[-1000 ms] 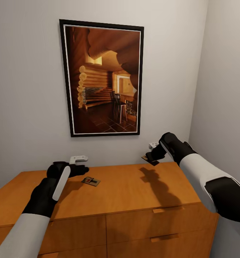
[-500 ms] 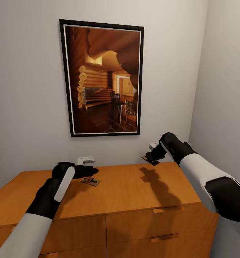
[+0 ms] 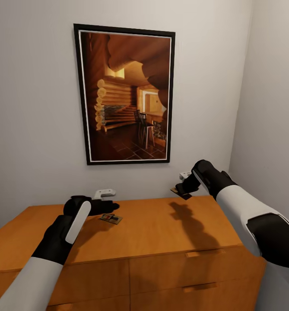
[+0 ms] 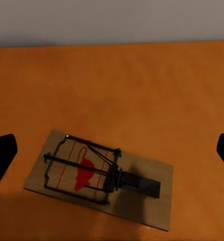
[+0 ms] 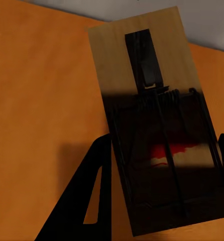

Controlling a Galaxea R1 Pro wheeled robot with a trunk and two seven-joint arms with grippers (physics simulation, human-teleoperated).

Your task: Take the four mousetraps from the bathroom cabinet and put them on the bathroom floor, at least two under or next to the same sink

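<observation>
One mousetrap (image 3: pixel 110 218) lies flat on the top of the cabinet (image 3: pixel 153 229), toward its back edge, below the framed picture (image 3: pixel 125 93). The left gripper (image 3: pixel 102 206) hangs just beside that trap, jaws spread wide to either side of it. The right gripper (image 3: pixel 184 185) is raised above the cabinet's back right corner, jaws clamped on a second mousetrap (image 3: pixel 181 192).
</observation>
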